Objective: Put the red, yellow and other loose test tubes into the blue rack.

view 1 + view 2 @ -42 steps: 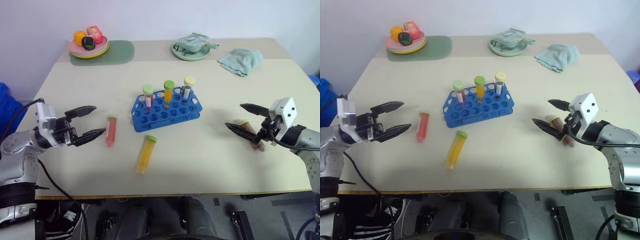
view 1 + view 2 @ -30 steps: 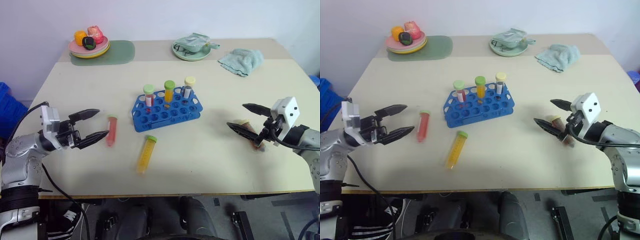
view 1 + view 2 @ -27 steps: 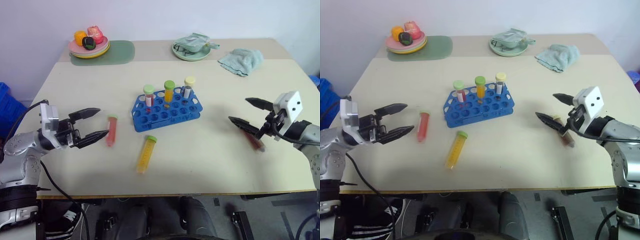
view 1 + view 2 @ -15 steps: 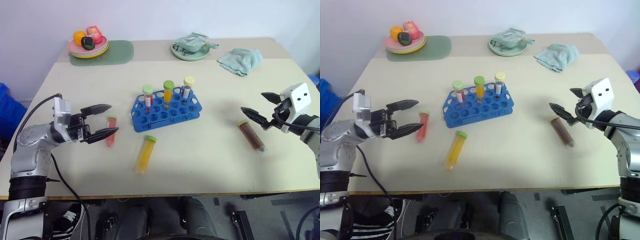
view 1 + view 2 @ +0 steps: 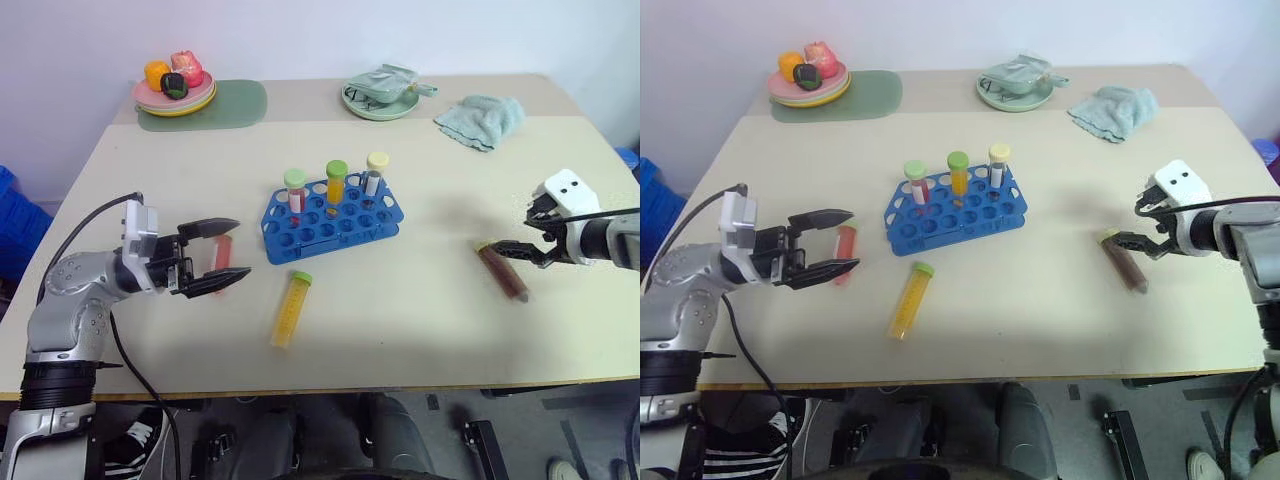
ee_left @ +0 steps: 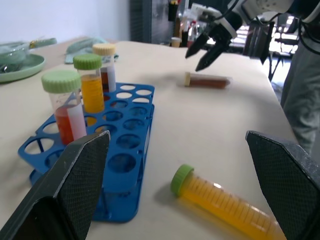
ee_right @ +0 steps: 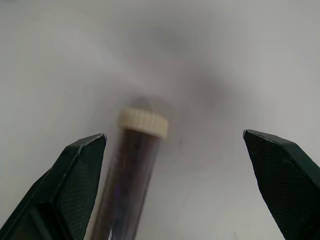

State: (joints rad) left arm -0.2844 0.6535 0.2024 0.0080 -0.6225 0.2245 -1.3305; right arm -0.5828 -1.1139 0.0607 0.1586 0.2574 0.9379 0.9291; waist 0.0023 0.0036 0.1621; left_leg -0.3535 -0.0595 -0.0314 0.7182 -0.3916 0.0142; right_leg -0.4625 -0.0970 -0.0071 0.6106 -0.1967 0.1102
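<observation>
— Hovering where, exactly?

— I am holding my left gripper wide, fingers straddling the red tube lying on the table. My right gripper is gaping wide over the brown tube (gripping nothing).

— And the rest?

— Lying loose, the yellow tube is just in front of the blue rack, which is holding three tubes.

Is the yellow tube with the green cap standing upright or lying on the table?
Lying. The yellow tube rests flat on its side on the table, in front of the blue rack, outside it.
</observation>
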